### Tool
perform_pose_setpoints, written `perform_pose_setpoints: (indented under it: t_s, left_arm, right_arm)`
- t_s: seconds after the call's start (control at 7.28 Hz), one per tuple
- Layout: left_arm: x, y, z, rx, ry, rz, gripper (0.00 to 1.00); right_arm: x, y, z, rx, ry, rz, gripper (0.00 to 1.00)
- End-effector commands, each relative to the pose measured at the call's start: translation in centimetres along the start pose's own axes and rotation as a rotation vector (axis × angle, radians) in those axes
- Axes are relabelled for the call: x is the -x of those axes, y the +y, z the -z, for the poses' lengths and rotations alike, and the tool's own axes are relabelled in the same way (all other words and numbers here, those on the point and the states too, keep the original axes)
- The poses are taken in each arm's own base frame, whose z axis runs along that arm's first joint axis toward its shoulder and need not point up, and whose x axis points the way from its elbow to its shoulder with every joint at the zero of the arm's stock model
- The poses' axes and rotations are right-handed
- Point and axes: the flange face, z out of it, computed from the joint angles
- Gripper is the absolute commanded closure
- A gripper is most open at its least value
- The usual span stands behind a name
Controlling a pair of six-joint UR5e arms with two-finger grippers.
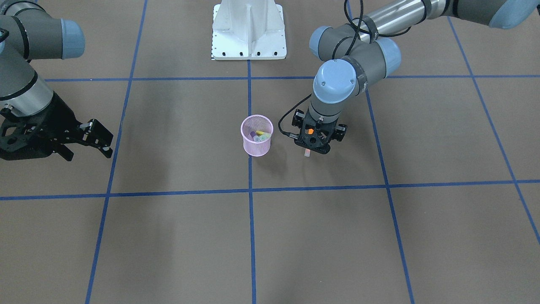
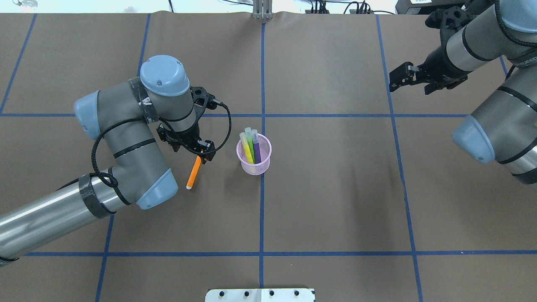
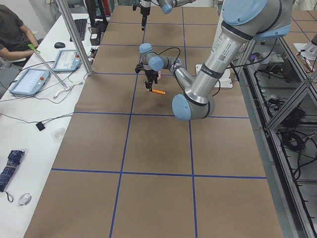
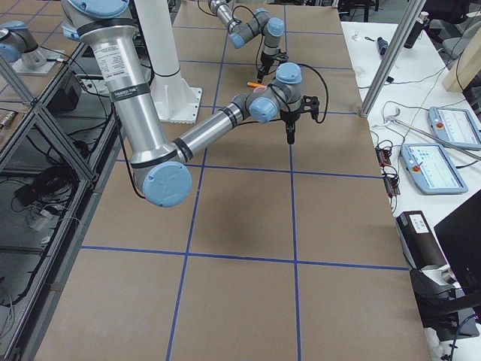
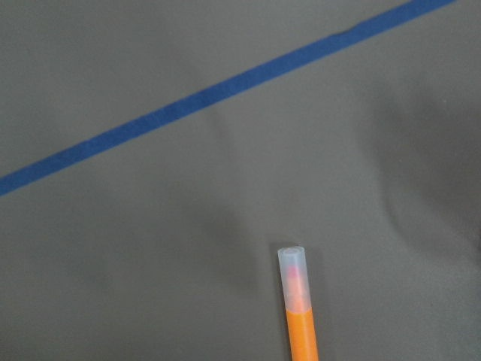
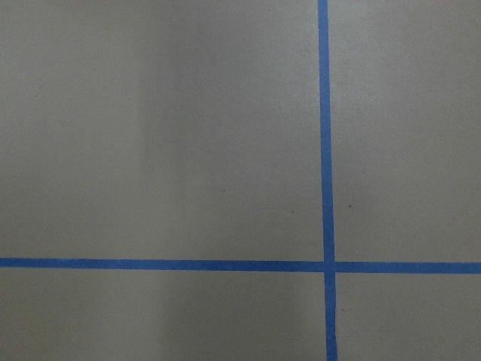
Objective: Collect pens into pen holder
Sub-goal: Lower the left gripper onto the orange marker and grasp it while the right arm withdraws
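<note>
Orange pen (image 2: 194, 172) still to be picked up, last of four.
Lying under open left claw (image 2: 202, 156) just beside pen holder (image 2: 256, 167), with right claw (image 1: 90, 153) released. Next: lower left claw, grip pen.

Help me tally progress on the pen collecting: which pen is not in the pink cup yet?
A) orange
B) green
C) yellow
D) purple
A: the orange pen lies on the table under the open left hand, outside and beside the cup, while the yellow pen, green pen and purple pen stand inside it.
</note>
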Motion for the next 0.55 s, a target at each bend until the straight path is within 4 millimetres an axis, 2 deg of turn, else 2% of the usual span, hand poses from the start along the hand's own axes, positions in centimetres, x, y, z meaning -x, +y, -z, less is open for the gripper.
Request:
perform_pose_setpoints:
  t_s: [0.0,0.41]
  left_arm:
    - [-0.6,0.2,-1.2,0.019,-0.003,-0.005,0.16]
    - [-1.0,-0.9,-1.9,0.032,-0.01,0.002,0.21]
  right_arm:
    - [-0.3,0.0,-0.1,0.006,0.0,-0.002,0.0]
    - [-0.2,0.0,-0.1,0.0,0.0,0.002,0.0]
